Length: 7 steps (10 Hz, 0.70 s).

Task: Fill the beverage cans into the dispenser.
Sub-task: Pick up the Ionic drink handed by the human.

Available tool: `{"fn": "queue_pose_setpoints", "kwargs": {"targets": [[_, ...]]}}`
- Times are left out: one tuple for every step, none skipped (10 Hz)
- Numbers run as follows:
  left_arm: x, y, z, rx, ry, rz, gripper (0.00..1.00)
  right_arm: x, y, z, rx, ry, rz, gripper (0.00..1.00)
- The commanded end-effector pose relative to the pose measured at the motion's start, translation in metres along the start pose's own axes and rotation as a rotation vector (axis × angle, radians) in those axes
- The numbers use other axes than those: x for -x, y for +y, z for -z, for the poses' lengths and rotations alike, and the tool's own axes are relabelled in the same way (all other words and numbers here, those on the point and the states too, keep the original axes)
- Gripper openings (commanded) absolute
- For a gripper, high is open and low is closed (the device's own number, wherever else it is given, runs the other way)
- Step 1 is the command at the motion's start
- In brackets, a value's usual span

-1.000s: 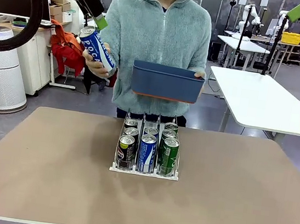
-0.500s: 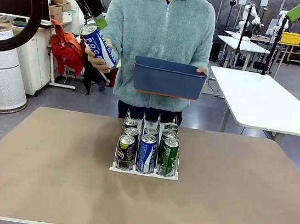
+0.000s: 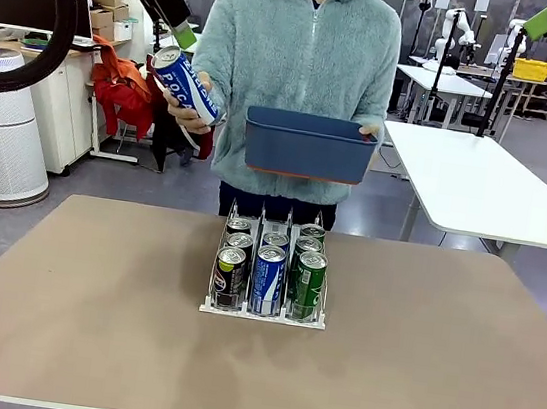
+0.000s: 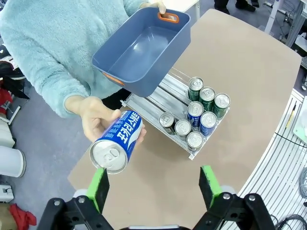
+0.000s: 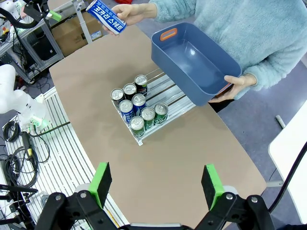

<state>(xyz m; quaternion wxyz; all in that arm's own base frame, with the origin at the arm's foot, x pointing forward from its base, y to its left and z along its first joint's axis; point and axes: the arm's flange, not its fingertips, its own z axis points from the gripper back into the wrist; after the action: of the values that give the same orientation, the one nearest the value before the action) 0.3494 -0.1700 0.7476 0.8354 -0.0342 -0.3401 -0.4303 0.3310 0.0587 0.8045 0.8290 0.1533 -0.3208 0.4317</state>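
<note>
Looking across a tan surface (image 3: pixel 87 321) in a busy lab room. Counting eight cans (image 3: pixel 270 265) already in the dispenser (image 3: pixel 262 316) mid-surface: three dark in the left lane, two blue in the middle, three green on the right. So mostly done, probably. Waiting on one blue can (image 3: pixel 186 84), held tilted in a person's hand (image 3: pixel 186 114) at far left. Also spotting an empty bin (image 3: pixel 306 146) in the other hand. Left tool (image 4: pixel 153 172) spread wide, gripping nothing, just beside that can. Right tool (image 5: pixel 156 172) wide and empty too, high over the surface. Guessing just the middle lane left to fill.
</note>
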Motion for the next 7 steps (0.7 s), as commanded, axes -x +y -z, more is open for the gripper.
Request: {"fn": "queue_pose_setpoints", "kwargs": {"targets": [[0.011, 0.007, 0.01, -0.003, -0.007, -0.001, 1.0, 0.003, 0.004, 0.002, 0.002, 0.002, 0.008, 1.0], [0.013, 0.012, 0.016, -0.016, -0.006, -0.003, 1.0, 0.003, 0.004, 0.002, 0.002, 0.002, 0.008, 1.0], [0.018, 0.017, 0.019, -0.04, 0.016, 0.003, 1.0, 0.003, 0.004, 0.002, 0.002, 0.002, 0.008, 1.0], [0.024, 0.019, 0.022, -0.021, 0.024, -0.009, 1.0, 0.003, 0.004, 0.002, 0.002, 0.002, 0.008, 1.0], [0.025, 0.019, 0.027, -0.02, 0.023, -0.018, 1.0, 0.003, 0.004, 0.002, 0.002, 0.002, 0.008, 1.0], [0.028, 0.022, 0.032, -0.018, 0.021, -0.017, 1.0, 0.003, 0.004, 0.002, 0.002, 0.002, 0.008, 1.0], [0.033, 0.028, 0.036, -0.016, 0.02, -0.013, 1.0, 0.003, 0.004, 0.002, 0.002, 0.002, 0.008, 1.0]]}}
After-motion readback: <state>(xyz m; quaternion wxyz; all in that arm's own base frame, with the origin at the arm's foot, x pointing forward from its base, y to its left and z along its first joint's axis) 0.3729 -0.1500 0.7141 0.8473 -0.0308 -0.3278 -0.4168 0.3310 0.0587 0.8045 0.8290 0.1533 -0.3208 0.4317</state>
